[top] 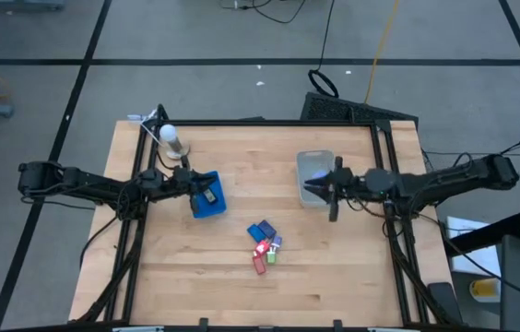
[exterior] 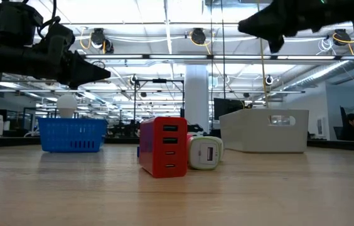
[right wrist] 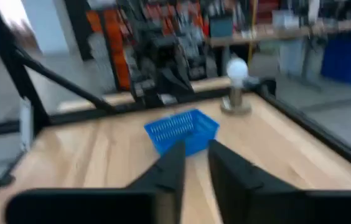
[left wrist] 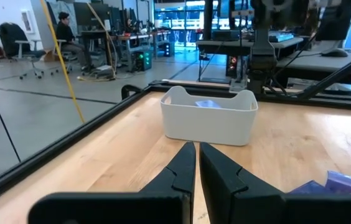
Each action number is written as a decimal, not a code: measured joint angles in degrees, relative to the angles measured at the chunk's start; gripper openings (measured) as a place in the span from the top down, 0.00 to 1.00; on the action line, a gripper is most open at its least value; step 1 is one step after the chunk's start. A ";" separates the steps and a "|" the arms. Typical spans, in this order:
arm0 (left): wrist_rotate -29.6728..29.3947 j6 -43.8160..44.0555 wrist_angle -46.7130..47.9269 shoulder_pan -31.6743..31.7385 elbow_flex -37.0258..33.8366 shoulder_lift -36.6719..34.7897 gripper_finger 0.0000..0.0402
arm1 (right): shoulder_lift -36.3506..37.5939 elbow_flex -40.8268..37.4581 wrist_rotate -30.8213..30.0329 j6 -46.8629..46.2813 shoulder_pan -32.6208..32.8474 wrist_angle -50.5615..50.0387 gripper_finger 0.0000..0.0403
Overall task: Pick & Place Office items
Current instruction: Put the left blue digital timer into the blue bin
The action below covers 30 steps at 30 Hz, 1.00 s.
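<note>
From above, a wooden bench [top: 242,295] carries a small cluster of blocky office items [top: 265,244] in blue, red, green and purple, lying loose near its middle. The left hand [top: 206,192] hovers over a blue mesh basket [top: 209,205] holding at least one dark piece. The right hand [top: 313,187] hovers over a pale plastic bin [top: 315,164]. Most items look unsorted, so the task seems early.

At bench level, a red multi-port charger [exterior: 164,146] and a white plug [exterior: 204,152] hide the pieces behind them.

The left wrist view shows that hand's fingers [left wrist: 182,168] nearly pressed together, empty; the bin's contents are unclear.

The right wrist view shows its fingers [right wrist: 172,163] slightly apart, empty.
</note>
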<state>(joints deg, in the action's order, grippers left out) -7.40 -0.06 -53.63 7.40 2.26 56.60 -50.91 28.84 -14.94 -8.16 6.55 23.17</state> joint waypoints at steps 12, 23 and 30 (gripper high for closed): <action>3.19 0.60 -0.22 0.00 0.00 0.00 0.94 | 18.18 -19.67 4.72 -0.14 -7.18 11.29 0.99; 5.56 2.84 0.20 0.02 0.00 0.00 0.94 | 20.52 -27.78 4.60 2.74 -5.27 16.77 1.00; 5.06 3.50 2.99 0.00 0.00 0.00 0.94 | 17.96 -27.89 4.56 4.30 -3.87 14.52 0.99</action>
<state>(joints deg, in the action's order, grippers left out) -2.34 3.44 -50.64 7.40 2.26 56.60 -32.95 0.96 -10.38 -3.86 2.69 37.69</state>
